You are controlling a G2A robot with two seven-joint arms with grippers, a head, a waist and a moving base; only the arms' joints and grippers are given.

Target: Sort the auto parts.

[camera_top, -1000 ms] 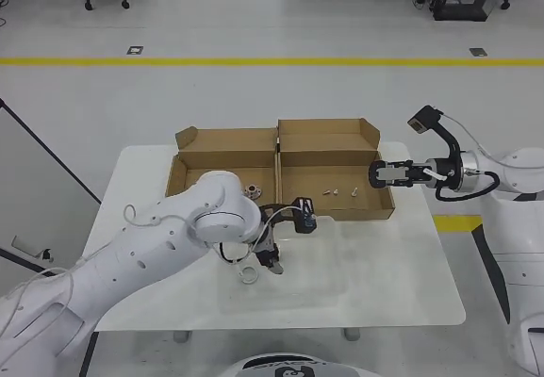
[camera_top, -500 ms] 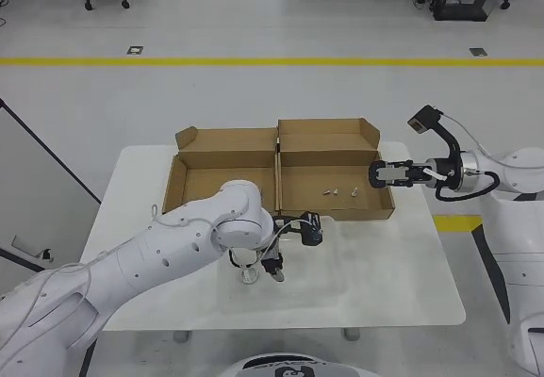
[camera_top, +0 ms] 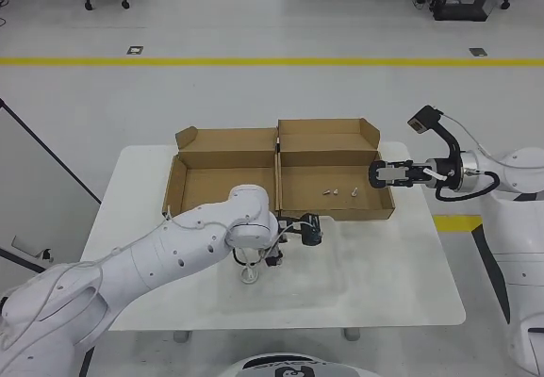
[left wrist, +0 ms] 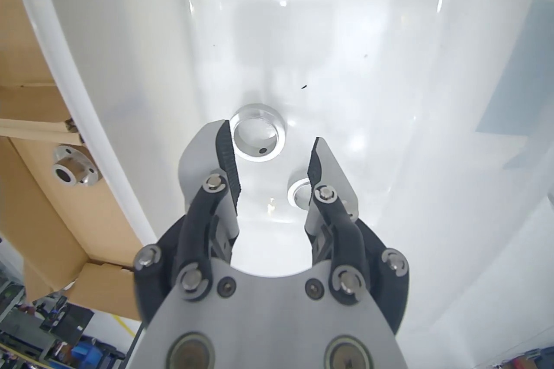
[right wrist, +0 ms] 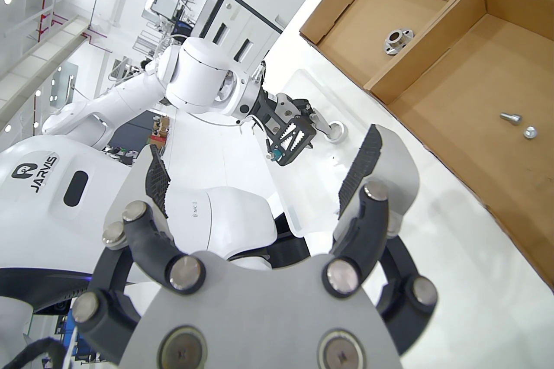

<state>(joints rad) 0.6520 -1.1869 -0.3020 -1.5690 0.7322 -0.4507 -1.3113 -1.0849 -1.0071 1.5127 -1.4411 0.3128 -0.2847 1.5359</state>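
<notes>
The left hand (left wrist: 270, 139) hung spread and empty over a clear shallow tray (right wrist: 298, 74) on the white desk (camera_top: 394, 273). A short silver metal ring (left wrist: 258, 137) lay in the tray just past one fingertip, off the gap's centre. Its bore faced upward, so I judged no long axis mattered. A second silver ring (left wrist: 298, 193) sat close by, partly behind the other finger. The right hand (camera_top: 373, 174), also spread and empty, hovered well apart at the right brown cardboard box (camera_top: 328, 151). The left cardboard box (camera_top: 220, 153) held a flanged metal hub (right wrist: 396, 40). Pale workshop floor lay all around.
</notes>
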